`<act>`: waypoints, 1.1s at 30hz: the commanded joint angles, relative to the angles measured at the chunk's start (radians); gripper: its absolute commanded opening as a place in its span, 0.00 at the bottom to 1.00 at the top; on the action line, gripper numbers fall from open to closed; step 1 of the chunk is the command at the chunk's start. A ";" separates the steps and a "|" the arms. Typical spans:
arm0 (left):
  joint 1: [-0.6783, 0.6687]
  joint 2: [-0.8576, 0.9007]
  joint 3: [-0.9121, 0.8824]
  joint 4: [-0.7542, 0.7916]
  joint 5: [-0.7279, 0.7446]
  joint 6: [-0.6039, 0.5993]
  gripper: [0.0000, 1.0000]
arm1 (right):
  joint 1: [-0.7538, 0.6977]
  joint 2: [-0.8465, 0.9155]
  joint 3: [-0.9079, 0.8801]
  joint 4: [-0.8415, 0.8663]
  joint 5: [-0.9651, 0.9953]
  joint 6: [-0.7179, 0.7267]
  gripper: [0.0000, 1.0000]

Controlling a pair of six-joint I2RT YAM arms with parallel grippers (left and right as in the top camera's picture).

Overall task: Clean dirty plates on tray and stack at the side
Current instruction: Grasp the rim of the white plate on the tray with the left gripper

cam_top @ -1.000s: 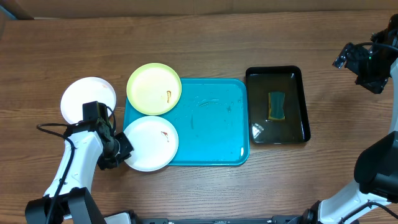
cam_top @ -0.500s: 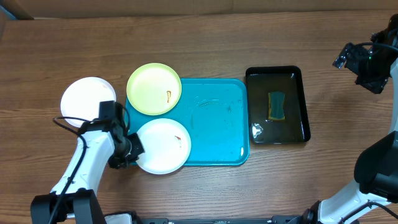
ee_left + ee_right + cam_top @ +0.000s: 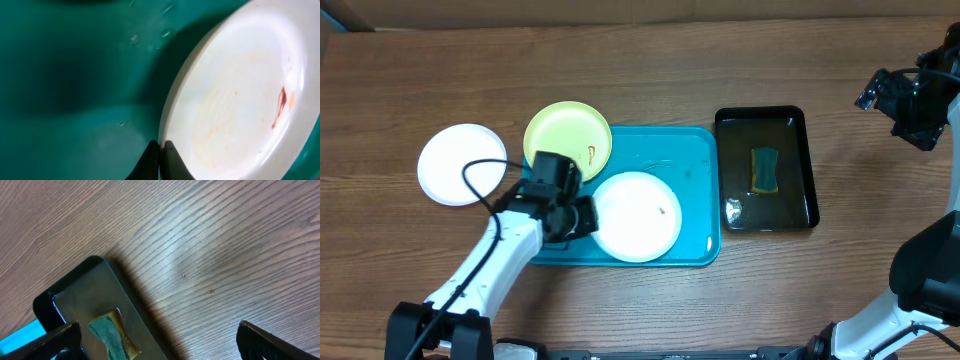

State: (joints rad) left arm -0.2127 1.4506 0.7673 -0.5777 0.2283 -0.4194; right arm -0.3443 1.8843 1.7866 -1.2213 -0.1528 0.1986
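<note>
Work on the dirty plates looks about a third done. Nearest the robot, the left gripper [image 3: 160, 154] is pinched tight on the left rim of a smeared white plate [image 3: 637, 216]. That plate is being carried over the near half of the tray [image 3: 695, 160], a reddish streak [image 3: 280, 107] unwiped on its face. At the tray's far left corner a yellow-green plate [image 3: 560, 140] overhangs the rim, partly on the tray and partly off it, with its own brown mark [image 3: 591, 154]. Well left of the tray, a second white plate [image 3: 455, 160] rests alone on the wood and shows no stain. It is judged the one plate finished and the start of the stack, leaving two to wipe and set on it. Just right of the tray a black basin [image 3: 792, 140] holds a little liquid and a sponge [image 3: 766, 168], with neither arm near it. Farther right of the tray, beyond the basin, the right gripper [image 3: 157, 330] hangs above the wood, jaws spread wide and empty. The table [image 3: 650, 70] is brown wood-grain, with a few small specks beside the basin. Of the room, only a pale brown strip past the table's far edge shows.
</note>
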 commanded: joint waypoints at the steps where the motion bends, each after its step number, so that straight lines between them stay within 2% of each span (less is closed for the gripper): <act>1: -0.074 0.001 -0.005 0.104 -0.005 -0.034 0.04 | 0.001 -0.010 0.010 0.004 0.003 0.004 1.00; 8: -0.129 0.001 -0.005 0.196 -0.184 -0.034 0.04 | 0.001 -0.010 0.010 0.005 0.003 0.004 1.00; 18: -0.129 0.001 -0.005 0.269 -0.187 -0.022 0.05 | 0.001 -0.010 0.010 0.004 0.003 0.004 1.00; 29: -0.130 0.001 -0.006 0.267 -0.169 -0.022 0.06 | 0.001 -0.010 0.010 0.004 0.003 0.004 1.00; 31: -0.130 0.001 -0.006 0.265 -0.168 -0.021 0.11 | 0.001 -0.010 0.010 0.004 0.003 0.004 1.00; 33: -0.130 0.001 -0.006 0.267 -0.168 -0.001 0.30 | 0.001 -0.010 0.010 0.004 0.003 0.004 1.00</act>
State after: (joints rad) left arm -0.3389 1.4517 0.7639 -0.3145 0.0570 -0.4400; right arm -0.3443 1.8843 1.7866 -1.2217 -0.1528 0.1982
